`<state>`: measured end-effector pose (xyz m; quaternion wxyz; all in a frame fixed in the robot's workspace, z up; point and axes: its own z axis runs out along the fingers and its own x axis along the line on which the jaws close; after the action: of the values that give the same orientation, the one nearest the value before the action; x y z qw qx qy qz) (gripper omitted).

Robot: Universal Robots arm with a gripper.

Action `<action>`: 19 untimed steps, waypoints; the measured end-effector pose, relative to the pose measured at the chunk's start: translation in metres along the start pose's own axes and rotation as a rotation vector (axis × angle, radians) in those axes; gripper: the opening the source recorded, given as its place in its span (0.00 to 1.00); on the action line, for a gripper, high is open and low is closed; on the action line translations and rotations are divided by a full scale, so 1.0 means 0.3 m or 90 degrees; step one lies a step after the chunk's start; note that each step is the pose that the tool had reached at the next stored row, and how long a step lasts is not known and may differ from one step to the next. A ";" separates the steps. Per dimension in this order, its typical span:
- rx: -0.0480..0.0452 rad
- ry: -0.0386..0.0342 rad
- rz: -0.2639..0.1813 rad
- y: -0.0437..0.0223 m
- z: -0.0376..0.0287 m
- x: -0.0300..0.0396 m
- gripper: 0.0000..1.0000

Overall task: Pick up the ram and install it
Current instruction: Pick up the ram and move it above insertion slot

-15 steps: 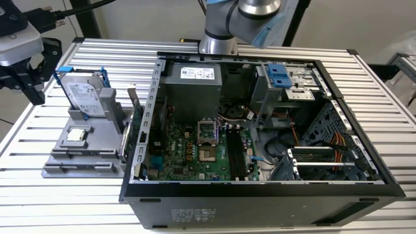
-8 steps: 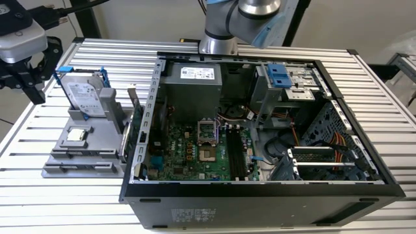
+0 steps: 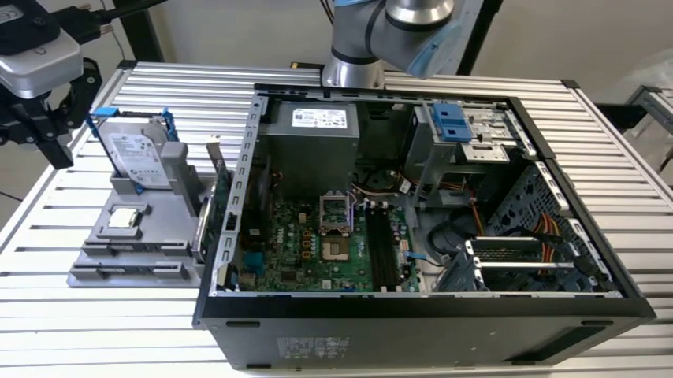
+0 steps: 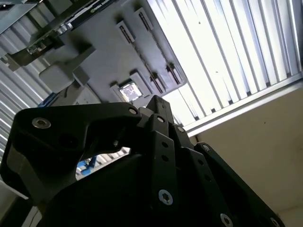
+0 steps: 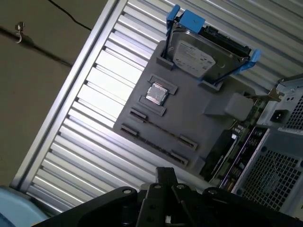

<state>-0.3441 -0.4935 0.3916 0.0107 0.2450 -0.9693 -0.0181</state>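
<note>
My gripper (image 3: 40, 138) hangs at the exterior view's far left, above the table's edge and apart from everything. Its black body (image 5: 161, 203) shows in both wrist views. Below it lies a grey fixture plate (image 3: 105, 268). In the first wrist view a thin dark strip (image 5: 161, 131) runs along the plate's long slot (image 5: 187, 141) between two end clips. I cannot tell whether that strip is the ram. The open computer case (image 3: 421, 315) shows its motherboard with long dark memory slots (image 3: 384, 252); whether a stick sits in them is unclear.
On the plate a silver hard drive (image 3: 137, 157) stands in a blue-handled bracket, with a small square processor chip (image 3: 126, 218) in front of it. A green circuit board with a metal bracket (image 5: 236, 146) stands on edge between plate and case. Ribbed aluminium table (image 3: 63, 331) all round.
</note>
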 end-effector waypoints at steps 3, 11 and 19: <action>0.0003 0.0007 -0.015 0.000 0.000 0.000 0.00; 0.0011 0.0026 -0.059 0.000 0.000 0.000 0.00; 0.0017 0.0041 -0.093 0.011 0.000 -0.006 0.00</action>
<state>-0.3440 -0.4897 0.3917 0.0121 0.3152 -0.9488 -0.0168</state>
